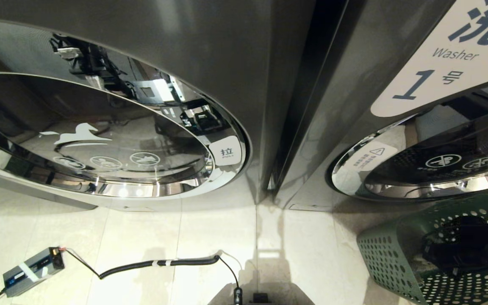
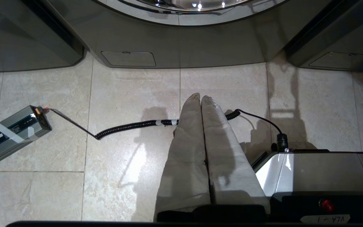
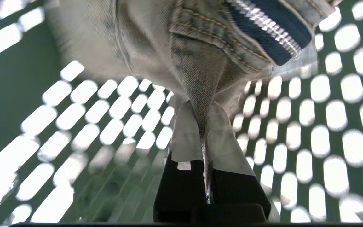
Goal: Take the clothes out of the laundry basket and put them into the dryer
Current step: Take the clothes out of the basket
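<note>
Two machines, head view: a dark grey washer [image 1: 235, 51] with a white horse emblem on its round chrome-ringed door fills the left; a second washer [image 1: 396, 140], labelled "Washer 1", stands at the right, a narrow dark gap between them.
One laundry basket [image 1: 390, 254]: dark green, perforated, on the tiled floor [image 1: 142, 237] at the foot of the right-hand washer, in the lower right corner; something dark sits inside it, too dim to name.
One power brick [image 1: 32, 270]: grey, on the floor at lower left, joined to one black coiled cable [image 1: 159, 263] running toward the robot's base.
One left gripper [image 2: 200, 98], left wrist view: its two cloth-covered fingers pressed together, nothing between them, hanging above the floor and the coiled cable.
One right gripper [image 3: 204, 108], right wrist view: inside the basket, its fingers pinched tight on a fold of a pale denim garment [image 3: 197, 56] with one metal zipper [image 3: 263, 28] showing.
</note>
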